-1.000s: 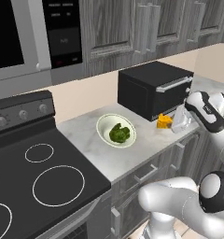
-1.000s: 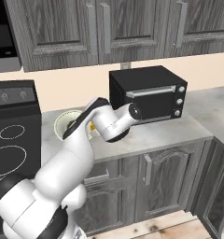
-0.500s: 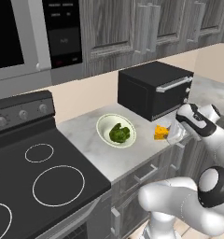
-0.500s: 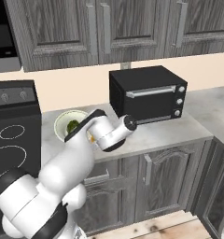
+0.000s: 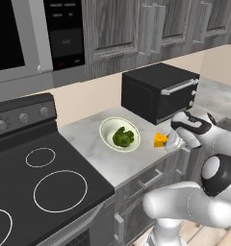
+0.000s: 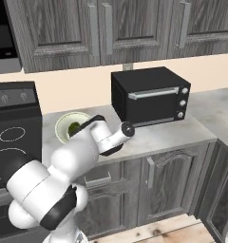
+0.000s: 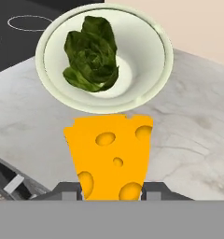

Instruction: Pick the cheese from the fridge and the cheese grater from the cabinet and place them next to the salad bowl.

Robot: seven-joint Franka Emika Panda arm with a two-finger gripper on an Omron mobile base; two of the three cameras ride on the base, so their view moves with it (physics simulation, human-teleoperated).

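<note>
My gripper (image 7: 110, 191) is shut on the cheese (image 7: 110, 154), an orange-yellow wedge with holes, clamped at its lower end between the two dark fingertips (image 7: 67, 191). Just beyond it stands the salad bowl (image 7: 165, 51), cream-white with dark green leaves inside. From the left base view, the cheese (image 5: 160, 140) hangs low over the marble counter, a short way right of the salad bowl (image 5: 107, 126), with the gripper (image 5: 169, 142) to the right of it. The arm covers part of the bowl (image 6: 63, 121) in the right base view. The wall cabinet (image 6: 63, 28) doors are shut. The fridge and cheese grater are out of view.
A black toaster oven (image 5: 158, 91) stands on the counter right behind the gripper. The black stove top (image 5: 35, 182) lies left of the bowl, with a microwave (image 5: 21, 38) above it. The counter's front edge (image 5: 151, 166) is close to the cheese.
The gripper has carried the cheese downward and a little left, from beside the toaster oven to low over the counter near the bowl. The jaws stay shut on it.
</note>
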